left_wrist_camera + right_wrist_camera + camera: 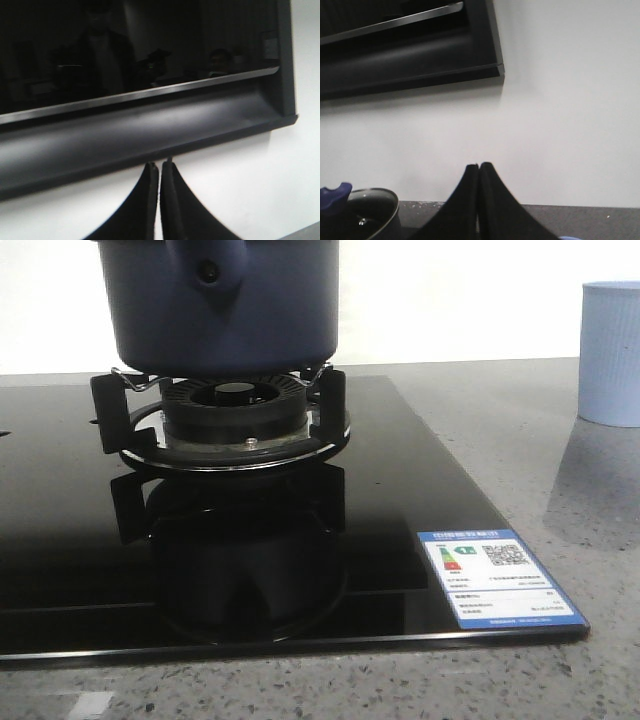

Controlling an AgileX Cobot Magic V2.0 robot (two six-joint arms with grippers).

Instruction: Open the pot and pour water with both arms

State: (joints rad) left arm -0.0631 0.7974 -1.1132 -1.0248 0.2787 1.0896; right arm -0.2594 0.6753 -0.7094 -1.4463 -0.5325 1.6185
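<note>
The dark navy pot (225, 310) stands on the burner grate (230, 410) of the black glass hob, its blue handle stub with a small dark hole facing me. Its top is cut off by the frame. In the right wrist view the pot's glass lid (370, 210) with a metal rim and a blue handle part (334, 194) show low at the edge. My left gripper (159, 164) is shut and empty, pointing at a white wall under a dark range hood (150, 125). My right gripper (479, 165) is shut and empty, raised above the counter. Neither arm shows in the front view.
A pale blue ribbed cup (611, 352) stands on the grey speckled counter (520, 440) at the right. A blue and white energy label (498, 578) is stuck on the hob's near right corner. The range hood (410, 55) hangs over the back wall.
</note>
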